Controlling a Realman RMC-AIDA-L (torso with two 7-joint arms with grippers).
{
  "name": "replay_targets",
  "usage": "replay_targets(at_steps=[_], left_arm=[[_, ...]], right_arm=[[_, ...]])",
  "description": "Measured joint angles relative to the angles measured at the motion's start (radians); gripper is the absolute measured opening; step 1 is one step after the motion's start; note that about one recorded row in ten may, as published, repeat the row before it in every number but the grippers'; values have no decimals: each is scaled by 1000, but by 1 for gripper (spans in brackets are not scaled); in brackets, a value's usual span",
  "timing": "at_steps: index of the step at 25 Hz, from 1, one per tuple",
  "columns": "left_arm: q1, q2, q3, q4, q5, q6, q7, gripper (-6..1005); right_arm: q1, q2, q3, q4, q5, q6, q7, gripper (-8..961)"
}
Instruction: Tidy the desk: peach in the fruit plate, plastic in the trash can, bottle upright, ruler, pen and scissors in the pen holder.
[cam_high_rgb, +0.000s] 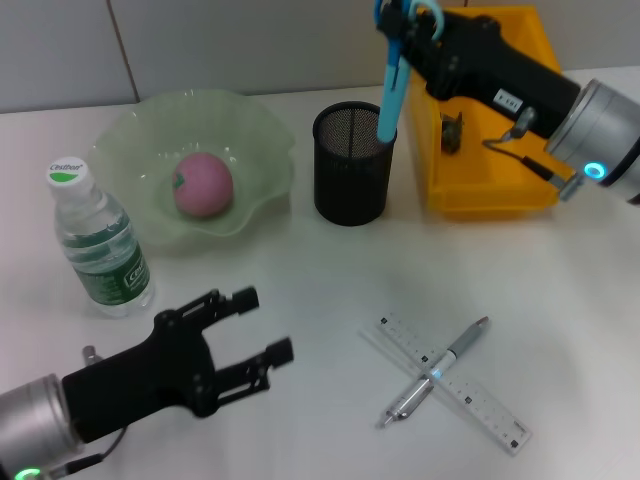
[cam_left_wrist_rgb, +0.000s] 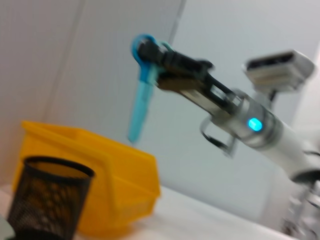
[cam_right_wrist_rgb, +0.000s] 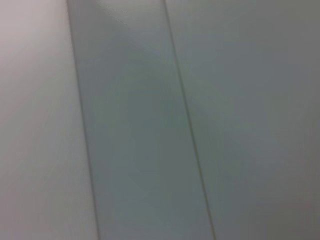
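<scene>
The right gripper (cam_high_rgb: 410, 20) is clenched on the handles of the scissors (cam_high_rgb: 392, 85), which hang blade-cover down from it; in the head view their tip appears at the rim of the pen holder (cam_high_rgb: 350, 165), while the left wrist view shows the scissors (cam_left_wrist_rgb: 141, 95) high above the pen holder (cam_left_wrist_rgb: 47, 202), so whether the tip is inside cannot be told. The trash can (cam_high_rgb: 500, 170) stands just right of the pen holder, with a small dark crumpled piece inside it. The left gripper (cam_high_rgb: 240, 335) hovers low at the near left with its fingers spread, holding nothing. Beyond it the bottle (cam_high_rgb: 98, 240) stands upright, and right of the bottle the peach (cam_high_rgb: 204, 184) lies in the fruit plate (cam_high_rgb: 255, 130). At the near right the ruler (cam_high_rgb: 450, 382) lies on the desk (cam_high_rgb: 330, 280) with the pen (cam_high_rgb: 435, 370) crossed under it. A pale panelled wall with vertical seams rises behind the desk; the right wrist view shows only that wall.
</scene>
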Motion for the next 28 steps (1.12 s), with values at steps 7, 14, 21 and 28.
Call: replay_targets(at_steps=[7,14,21,28], left_arm=[[-26,-2,151,150,0,60,-124,791],[-37,-3,175,214,-2,79,-138,791],[-40,-4,176,219,-3,81,-123,791],[-34,-4,178,213,-4,79,-102,790]], right_arm=[[11,-1,-10,-41,5,84,45,107],[34,-1,-14,-43,-4,166,61,111],[53,-2,-52,-37,-5,236,82,115],[87,1,-81,-11,-5,310,89,118]])
